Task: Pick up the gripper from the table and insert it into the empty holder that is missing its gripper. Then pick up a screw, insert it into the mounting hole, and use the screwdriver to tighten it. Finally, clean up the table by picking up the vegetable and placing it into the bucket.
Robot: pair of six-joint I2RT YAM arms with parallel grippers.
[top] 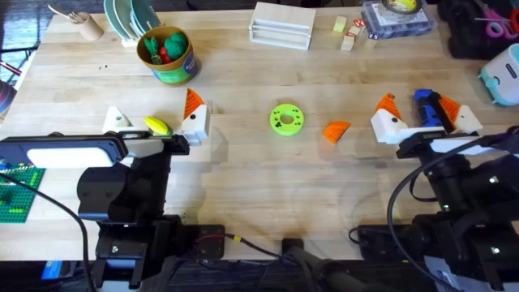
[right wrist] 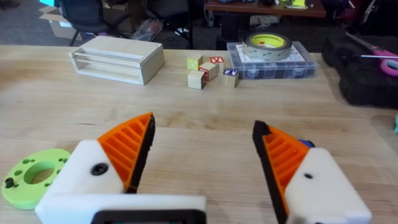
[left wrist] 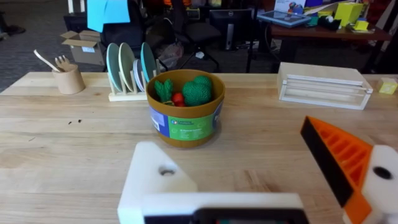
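About midway back on the tabletop's right side, the right claw (top: 418,115) stands with fingers apart astride the screwdriver (top: 423,100). The left claw (top: 156,118), likewise apart, straddles the vegetable (top: 156,126). The loose orange fin (top: 336,130) lies beside the right claw, toward the tabletop's middle, its long axis roughly along the near edge. The right arm is judged nearer to it. The holder (top: 117,119) sits toward the left edge, and the bucket (top: 166,55) near the far-left corner.

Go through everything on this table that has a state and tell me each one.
Loose orange plastic fin gripper: lying on table, not inserted.
White wedge-shaped holder: empty, no orange fin.
Stubby blue screwdriver: lying between right gripper's fingers, not clamped.
Yellow toy vegetable: outside bucket.
Round green bucket: upright, holding green and red toys.
Left gripper: open.
Right gripper: open.
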